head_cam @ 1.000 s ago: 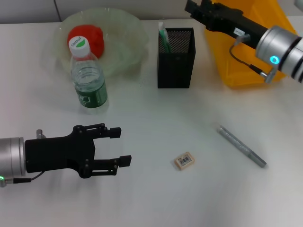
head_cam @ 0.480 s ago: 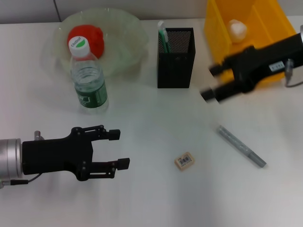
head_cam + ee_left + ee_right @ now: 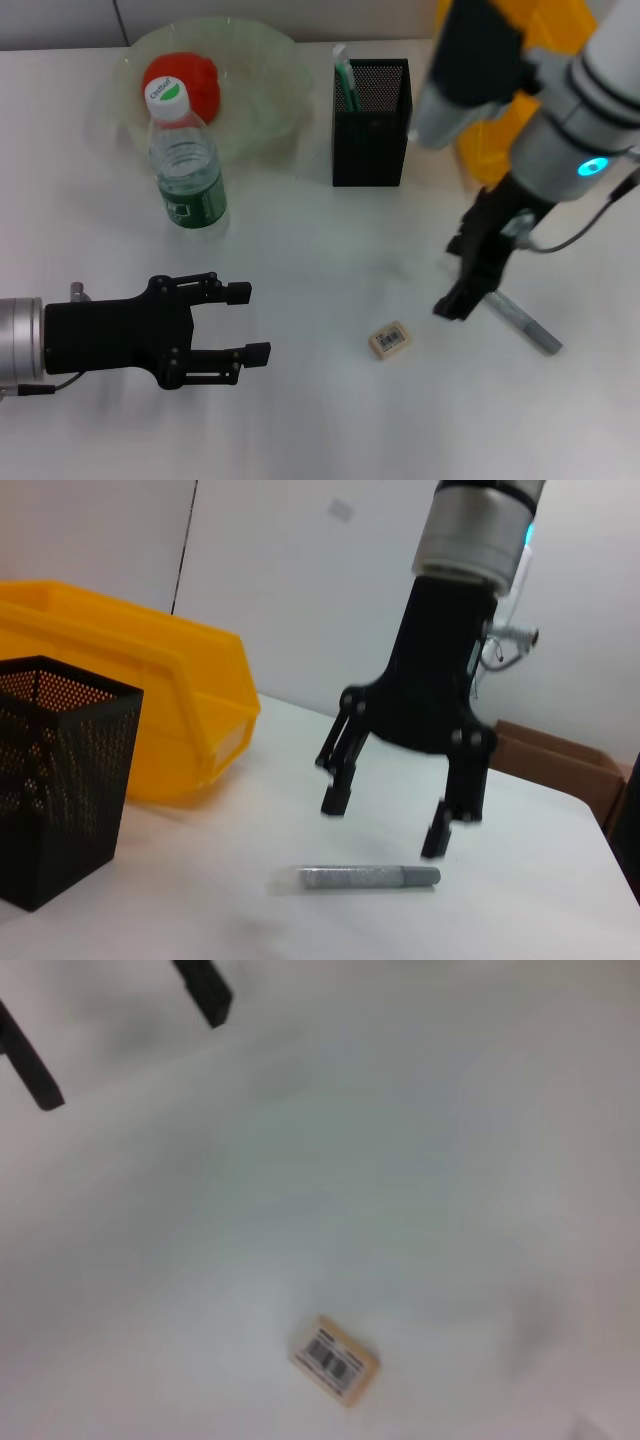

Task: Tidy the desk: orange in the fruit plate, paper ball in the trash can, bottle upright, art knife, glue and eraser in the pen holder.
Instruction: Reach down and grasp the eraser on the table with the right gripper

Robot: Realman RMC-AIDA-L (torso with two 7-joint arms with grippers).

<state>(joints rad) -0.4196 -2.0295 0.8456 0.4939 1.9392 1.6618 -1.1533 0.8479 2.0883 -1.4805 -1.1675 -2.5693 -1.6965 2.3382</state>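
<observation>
The orange (image 3: 185,80) lies in the pale-green fruit plate (image 3: 262,122). In front of it the bottle (image 3: 186,170) stands upright. The black mesh pen holder (image 3: 372,125) holds a green-and-white stick (image 3: 345,82), seemingly the glue. On the table lie the beige eraser (image 3: 390,340) (image 3: 335,1360) and the grey art knife (image 3: 522,322) (image 3: 358,878). My right gripper (image 3: 463,280) (image 3: 385,823) hangs open just above the knife, pointing down. My left gripper (image 3: 248,322) is open, low over the table at the near left. The yellow trash can (image 3: 495,160) (image 3: 170,700) is mostly behind my right arm. The paper ball is hidden.
The table's far edge runs behind the fruit plate and the trash can. In the left wrist view, a brown cardboard box (image 3: 560,760) sits beyond the table.
My right arm swung from over the trash can down to just above the art knife, gripper open. The left gripper drifted slightly toward the near edge.
</observation>
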